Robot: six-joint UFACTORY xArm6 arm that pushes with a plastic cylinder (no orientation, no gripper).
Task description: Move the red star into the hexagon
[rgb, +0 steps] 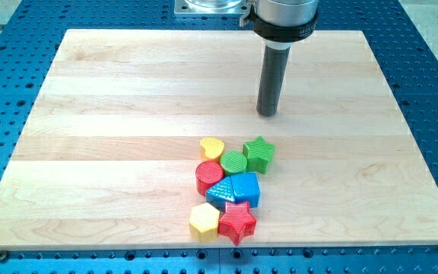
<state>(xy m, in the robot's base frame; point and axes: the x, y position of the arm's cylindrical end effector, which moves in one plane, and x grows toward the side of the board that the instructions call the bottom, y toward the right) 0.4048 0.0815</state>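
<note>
Red star (237, 221) lies at the view's bottom of a tight cluster on the wooden tabletop (112, 129), touching the yellow hexagon (204, 220) on its left, with the blue cube (245, 188) and blue triangle (220, 192) just above it. Higher in the cluster sit a red cylinder (209, 176), a green cylinder (233, 162), a yellow heart (212, 148) and a green star (259, 154). My tip (268, 114) (a plain rod, so the tool has nothing to open or close) stands apart from the blocks, toward the view's top from the green star.

Hidden and cut-off parts

The rod's (268, 72) mount runs off the view's top edge. The blue triangle (220, 192) is partly covered by the red star (237, 221) and blue cube (246, 189) near the board's bottom edge.
</note>
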